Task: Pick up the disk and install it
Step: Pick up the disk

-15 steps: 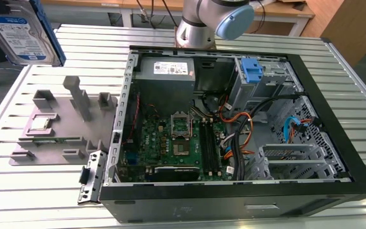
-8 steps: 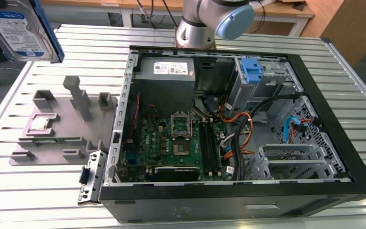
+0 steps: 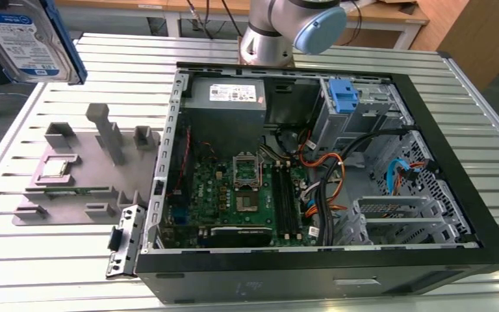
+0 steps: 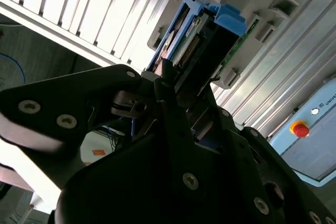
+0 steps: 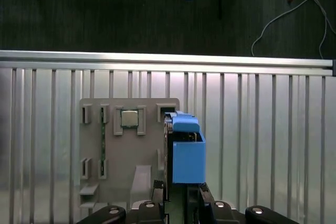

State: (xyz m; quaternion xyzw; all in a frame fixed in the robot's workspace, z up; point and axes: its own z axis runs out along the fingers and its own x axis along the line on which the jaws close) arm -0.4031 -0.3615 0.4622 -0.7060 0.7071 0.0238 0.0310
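1. The slatted metal table (image 3: 50, 273) spreads out beneath the gripper. In the first wrist view its far edge gives way to dark floor.
2. An open computer case (image 3: 319, 273) lies on the table, well apart from the gripper, on the exterior view's right of the held drive. Inside it are a green motherboard (image 3: 232, 188), a grey power-supply box (image 3: 223, 94) and a lone blue bracket (image 3: 342, 97).
3. The arm (image 3: 275, 29) rises behind the case.
4. A grey holder tray (image 5: 126, 156) with upright pockets rests on the table directly below the gripper.
5. The disk (image 3: 20, 36) hangs in the air, clear of the table and well above the tray, with its white-and-blue label turned to the exterior camera. In the first wrist view it is edge-on, and its blue handle end points away from the gripper, down towards the tray.
6. The gripper (image 5: 181, 192) is clamped on the disk, with its black fingers (image 5: 157, 199) pressed against the two flat faces.
7. A small square chip (image 5: 129, 118) sits in a tray pocket, below the gripper and apart from the disk.
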